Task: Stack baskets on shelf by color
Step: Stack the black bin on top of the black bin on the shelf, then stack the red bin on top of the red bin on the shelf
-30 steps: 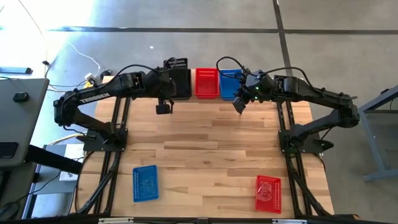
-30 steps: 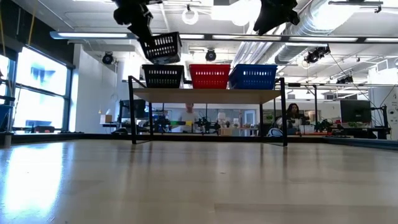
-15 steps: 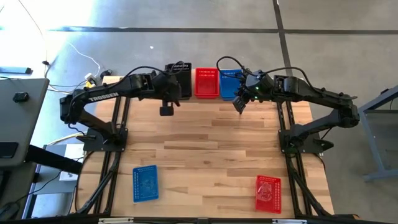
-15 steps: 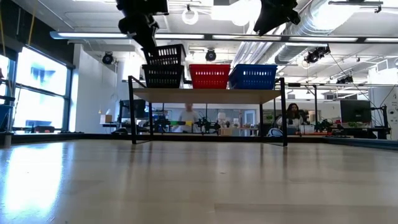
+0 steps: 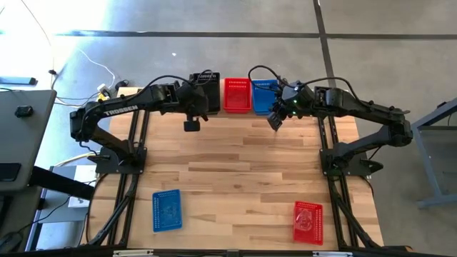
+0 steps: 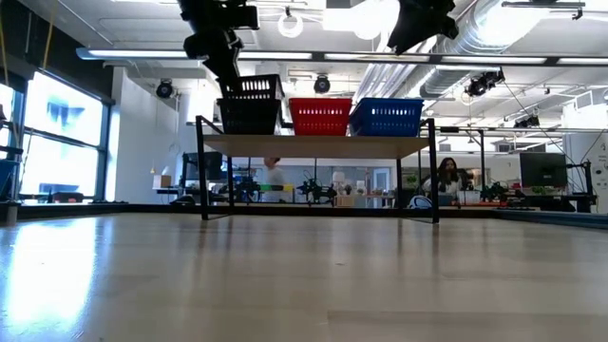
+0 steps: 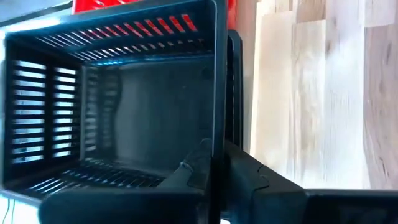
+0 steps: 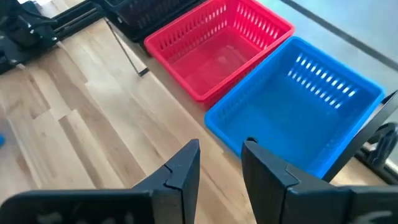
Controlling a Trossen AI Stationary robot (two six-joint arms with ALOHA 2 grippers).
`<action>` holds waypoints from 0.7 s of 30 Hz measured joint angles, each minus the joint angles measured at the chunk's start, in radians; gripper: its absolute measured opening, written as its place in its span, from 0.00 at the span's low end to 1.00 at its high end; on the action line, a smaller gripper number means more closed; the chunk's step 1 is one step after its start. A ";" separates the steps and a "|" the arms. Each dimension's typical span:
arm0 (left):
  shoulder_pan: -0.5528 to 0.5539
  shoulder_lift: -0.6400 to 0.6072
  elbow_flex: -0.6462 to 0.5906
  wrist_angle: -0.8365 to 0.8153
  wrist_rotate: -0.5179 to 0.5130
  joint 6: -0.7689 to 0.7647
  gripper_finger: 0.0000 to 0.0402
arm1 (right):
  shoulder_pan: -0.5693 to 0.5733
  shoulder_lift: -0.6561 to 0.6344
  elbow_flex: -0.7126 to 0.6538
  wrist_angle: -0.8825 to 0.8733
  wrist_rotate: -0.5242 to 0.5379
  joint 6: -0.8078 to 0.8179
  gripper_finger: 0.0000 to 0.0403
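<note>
The shelf [image 6: 318, 144] stands at the table's far edge and carries a black, a red [image 5: 237, 94] and a blue basket [image 5: 263, 96] side by side. My left gripper [image 5: 193, 107] is shut on a second black basket [image 6: 252, 89], which sits down inside the black basket on the shelf [image 6: 249, 118]. My right gripper [image 8: 221, 163] hovers open above the table, just on the near side of the blue basket [image 8: 298, 106], touching nothing. Two loose baskets lie upside down on the table near its near edge: a blue one [image 5: 166, 210] and a red one [image 5: 308, 221]. My left gripper holds the upper black basket by its near short wall [image 7: 219, 124], one finger inside [image 7: 200, 167] and one outside [image 7: 244, 175]. The fingers come slanting down from the table's near side. The basket sits nearly level, its lower part nested in the black basket on the shelf.
A wide stretch of bare wooden tabletop [image 5: 243, 171] lies between the shelf and the two loose baskets. The arm bases stand at the table's left [image 5: 114, 153] and right [image 5: 350, 157] sides. In the room behind, a person [image 6: 446, 176] sits at a desk.
My left gripper has moved down, still shut on the black basket. The basket, which hung tilted above the shelf, has levelled out and sunk into the black basket on the shelf.
</note>
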 joint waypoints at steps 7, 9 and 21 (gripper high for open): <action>0.000 0.000 0.000 0.000 0.009 0.000 0.16 | 0.060 0.000 0.000 -0.038 0.008 0.050 0.26; -0.001 0.000 0.000 0.000 0.024 0.000 0.20 | 0.084 0.000 0.000 -0.038 0.008 0.070 0.26; -0.019 -0.001 0.061 -0.056 0.022 -0.008 0.44 | 0.294 0.000 0.000 -0.071 -0.091 0.242 0.26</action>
